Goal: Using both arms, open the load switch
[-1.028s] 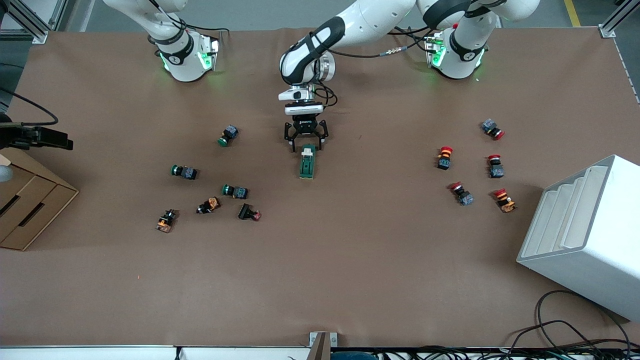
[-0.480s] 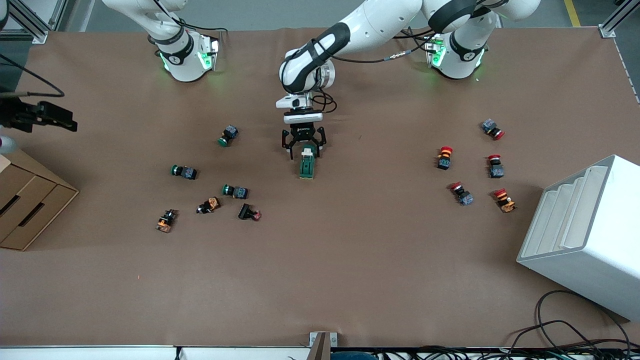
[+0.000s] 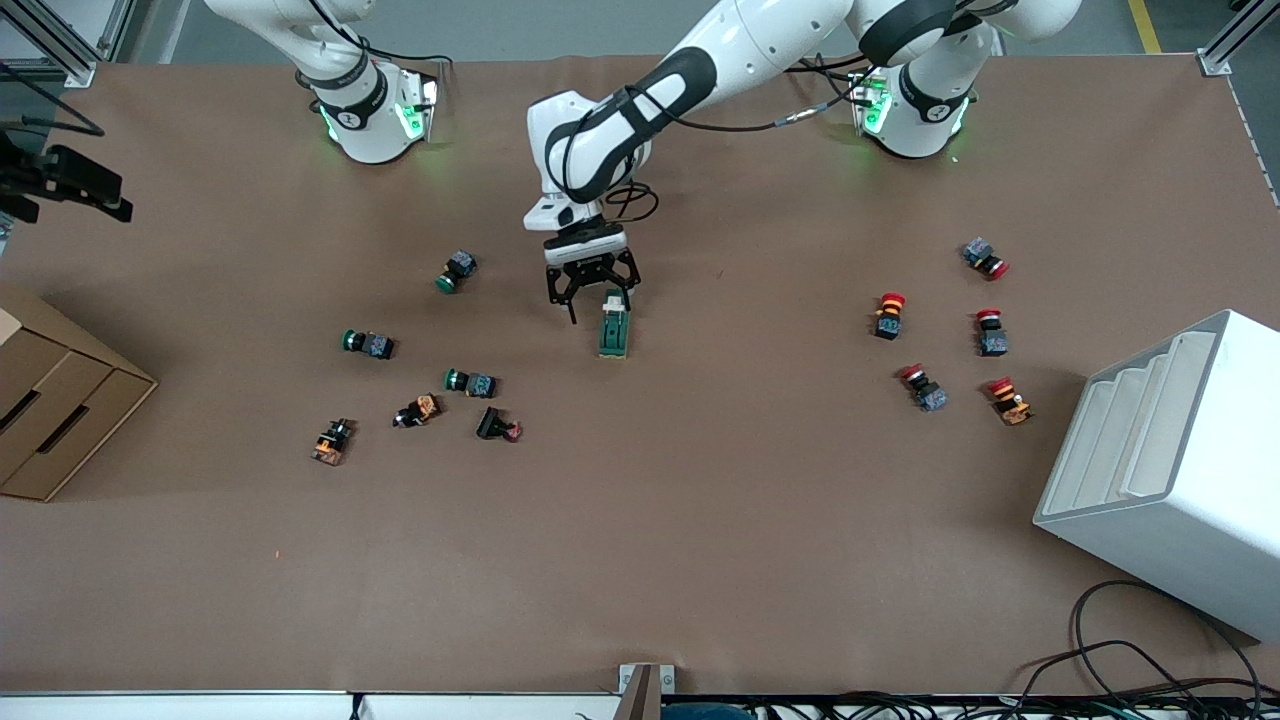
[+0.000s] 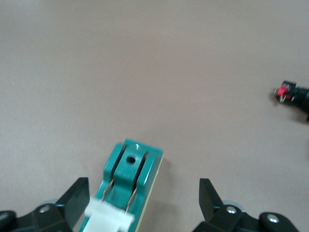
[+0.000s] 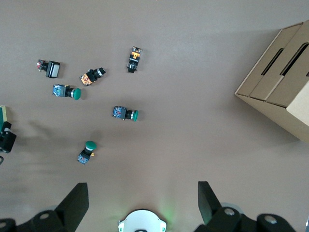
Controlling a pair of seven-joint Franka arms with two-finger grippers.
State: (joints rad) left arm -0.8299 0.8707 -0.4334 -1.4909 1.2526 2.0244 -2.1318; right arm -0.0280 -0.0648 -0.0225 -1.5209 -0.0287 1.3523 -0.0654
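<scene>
The load switch (image 3: 613, 326) is a dark green block with a white tab (image 3: 611, 300), lying mid-table. In the left wrist view the load switch (image 4: 129, 186) lies between the spread fingers, close to one finger (image 4: 77, 198), and the white tab (image 4: 109, 217) is toward the wrist. My left gripper (image 3: 600, 304) (image 4: 142, 191) is open, low over the tab end of the switch, gripping nothing. My right gripper (image 3: 66, 183) (image 5: 142, 191) is open and empty. It is raised high at the right arm's end of the table, looking down on its own base (image 5: 142, 223).
Green-capped push-buttons (image 3: 455, 270) (image 3: 368, 343) (image 3: 470, 382) and a few orange and black ones (image 3: 417, 410) lie toward the right arm's end. Red-capped push-buttons (image 3: 889, 314) cluster toward the left arm's end, beside a white stepped rack (image 3: 1170, 470). A cardboard box (image 3: 50, 410) sits at the right arm's end.
My left wrist has turned and its gripper has slid slightly toward the right arm's end, staying over the switch's tab end. My right gripper has drawn back toward the robots' side. The switch has not moved.
</scene>
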